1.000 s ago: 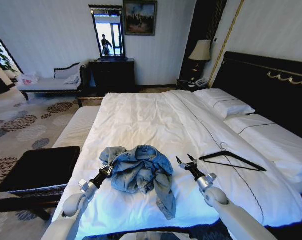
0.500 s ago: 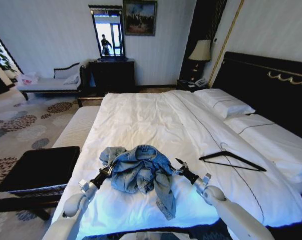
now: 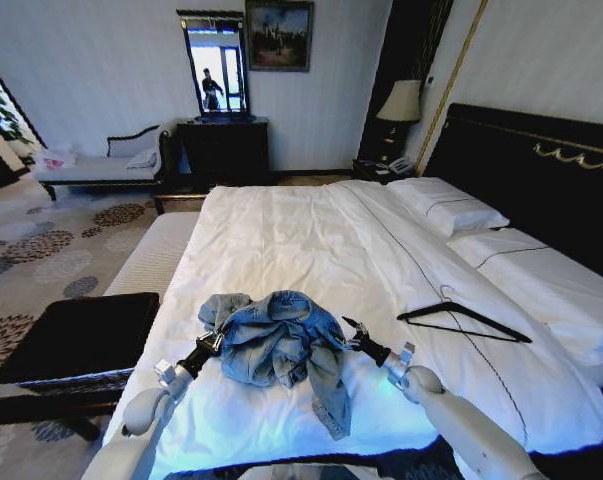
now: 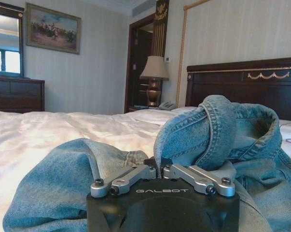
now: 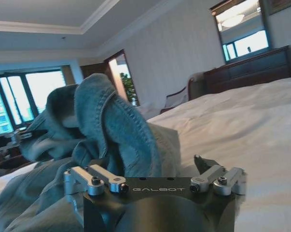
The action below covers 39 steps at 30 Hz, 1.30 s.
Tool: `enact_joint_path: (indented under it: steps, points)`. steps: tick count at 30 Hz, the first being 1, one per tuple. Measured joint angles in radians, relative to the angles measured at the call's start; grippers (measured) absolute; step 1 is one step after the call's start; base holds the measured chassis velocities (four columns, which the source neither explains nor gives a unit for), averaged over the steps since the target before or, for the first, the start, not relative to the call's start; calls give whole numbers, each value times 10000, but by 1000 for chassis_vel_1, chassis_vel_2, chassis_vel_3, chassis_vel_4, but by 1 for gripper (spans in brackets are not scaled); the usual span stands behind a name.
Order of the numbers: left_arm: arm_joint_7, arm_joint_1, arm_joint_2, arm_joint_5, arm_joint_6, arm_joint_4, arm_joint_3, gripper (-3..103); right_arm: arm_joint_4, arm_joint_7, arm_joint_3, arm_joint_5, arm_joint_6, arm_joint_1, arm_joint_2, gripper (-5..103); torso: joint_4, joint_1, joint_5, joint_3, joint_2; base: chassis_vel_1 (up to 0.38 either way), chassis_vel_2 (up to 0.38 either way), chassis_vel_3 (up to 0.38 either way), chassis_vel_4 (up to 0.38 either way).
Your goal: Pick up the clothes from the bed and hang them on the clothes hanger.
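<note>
- The bed (image 3: 311, 240), a wide white-duveted spread with a thin dark stripe, fills your head view; the task's things sit toward its near edge.
- The clothes (image 3: 281, 340), one crumpled light-blue denim jacket, lie in a heap near the foot of the bed, with one length of denim trailing toward 6 o'clock. You cannot make out collar, shoulders or long axis in the bunched folds.
- The clothes hanger (image 3: 463, 320) lies flat on the duvet at about 3 o'clock from the heap, well apart from it, its bar running roughly 9 to 3 o'clock and its hook toward 12.
- Your right hand (image 3: 347, 331) is at the heap's 3 o'clock edge, between jacket and hanger, so it is the nearer one to the hanger. In its wrist view the right hand (image 5: 157, 164) stands open, with denim just inside one finger and nothing gripped.
- Your left hand (image 3: 213, 341) touches the heap's 9 o'clock edge. In its wrist view the left hand (image 4: 157, 162) is pinched closed on a fold of the jacket; how much cloth it holds is hidden.
</note>
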Motion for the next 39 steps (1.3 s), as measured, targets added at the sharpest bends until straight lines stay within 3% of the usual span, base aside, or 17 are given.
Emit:
enact_joint_path:
  steps: [6,8,14,18,20,23,25,27,32,35,39]
  points:
    - [-6,-10,157,0,-6,-17,16,2,-29,-201,70,-135,29,-1,11,78,0,0,0,-1,0,0,0,0,0]
    - [-19,-15,183,-21,-6,-33,24,2,93,-40,93,-120,52,-31,34,67,0,0,-1,-1,0,0,0,0,0]
    - [-48,-14,246,-101,-6,-34,38,2,287,269,92,-76,62,-69,124,50,0,0,-1,0,0,0,0,0,0]
    - [-97,-13,329,-284,12,-92,32,2,318,329,93,-78,126,-108,211,28,0,0,-1,0,0,0,0,0,0]
    - [-112,-13,352,-341,20,-91,31,2,318,325,99,-74,156,-124,238,28,0,0,-1,0,0,0,0,0,0]
    - [-184,-24,426,-494,31,-45,23,2,397,245,122,-81,228,-205,311,12,0,0,0,0,0,0,0,0,0]
    - [-208,-36,433,-550,38,-48,23,2,483,205,134,-82,254,-248,320,12,0,0,0,0,0,0,0,0,0]
    - [-307,-76,439,-725,60,-118,24,2,679,157,161,-74,383,-325,322,3,0,0,-1,0,0,0,0,0,0]
    - [-638,-199,443,-1153,50,-396,62,2,1337,197,306,116,760,-467,298,2,0,0,0,0,-2,0,0,0,0]
    - [-927,-280,459,-1388,33,-774,69,2,1826,443,461,92,892,-488,267,2,1,0,0,0,-2,0,0,0,0]
    - [-1460,-558,558,-2010,204,-1781,-67,2,2727,1425,649,-60,1104,-298,129,2,0,0,0,0,-2,0,0,0,0]
